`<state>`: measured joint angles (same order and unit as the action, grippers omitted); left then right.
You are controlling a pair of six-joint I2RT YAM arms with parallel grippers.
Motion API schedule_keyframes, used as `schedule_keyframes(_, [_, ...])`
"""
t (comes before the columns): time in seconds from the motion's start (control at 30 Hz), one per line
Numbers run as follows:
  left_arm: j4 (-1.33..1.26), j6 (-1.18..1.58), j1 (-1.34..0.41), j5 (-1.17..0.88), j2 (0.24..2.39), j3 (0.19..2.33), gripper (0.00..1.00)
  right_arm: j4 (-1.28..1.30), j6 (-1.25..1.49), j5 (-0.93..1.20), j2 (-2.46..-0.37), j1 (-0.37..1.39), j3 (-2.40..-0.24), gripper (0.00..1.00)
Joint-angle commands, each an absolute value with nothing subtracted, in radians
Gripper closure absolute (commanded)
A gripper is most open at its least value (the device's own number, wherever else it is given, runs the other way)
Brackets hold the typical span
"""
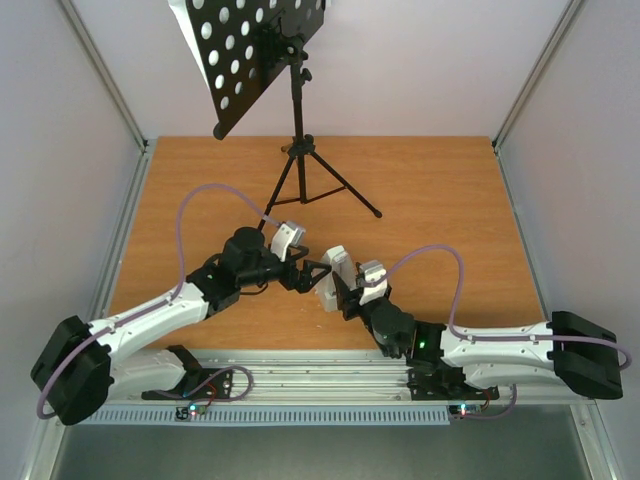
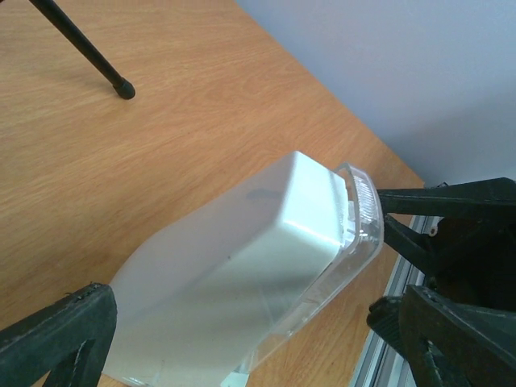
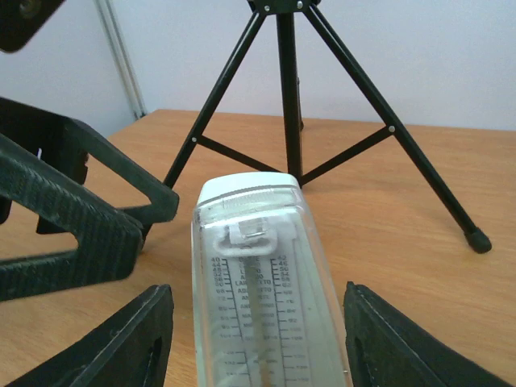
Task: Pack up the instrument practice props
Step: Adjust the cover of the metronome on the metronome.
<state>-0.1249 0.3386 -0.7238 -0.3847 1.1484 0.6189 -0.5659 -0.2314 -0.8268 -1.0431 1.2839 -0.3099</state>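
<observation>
The metronome stands upright on the table, near the middle of the near edge. Its long axis is vertical and its narrow top points up. The clear front with the printed scale faces the right wrist camera squarely.

The right gripper has it directly ahead, between its two fingers. A strip of bare wood shows on each side, so the jaws are parted and grip nothing.

The left gripper comes in from the left side, across the right arm's line of approach. Its jaws are spread wide and the white body lies slantwise between them in its own camera. In the right wrist view one of its fingers ends just beside the case without touching it, so it too holds nothing.

Both arms are right at the metronome, but the right one looks better placed. It is squared to the front face and needs only to close on the two sloping flanks. Those flanks taper upward, so a pinch low on the body is likely to hold better than one near the top.

The music stand is well apart from this, on its tripod towards the far edge.
</observation>
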Motion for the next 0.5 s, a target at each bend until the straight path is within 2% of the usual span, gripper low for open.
schedule_keyframes(0.0, [-0.193, 0.327, -0.719, -0.366, 1.111, 0.602, 0.03, -0.537, -0.23, -0.833, -0.992, 1.292, -0.287, 0.35])
schedule_keyframes(0.13, [-0.185, 0.327, -0.719, -0.32, 1.076, 0.587, 0.01, -0.48, -0.277, -0.783, -0.909, 1.292, -0.275, 0.22])
schedule_keyframes(0.23, [-0.16, 0.327, -0.71, -0.291, 1.04, 0.582, 0.01, -0.34, -0.322, -0.721, -0.794, 1.292, -0.285, 0.14])
schedule_keyframes(0.4, [-0.1, 0.325, -0.655, -0.287, 0.998, 0.583, 0.01, 0.104, -0.316, -0.569, -0.606, 1.253, -0.421, 0.02])
schedule_keyframes(0.47, [-0.089, 0.328, -0.624, -0.317, 1.001, 0.585, 0.01, 0.282, -0.286, -0.512, -0.584, 1.211, -0.507, 0.01])
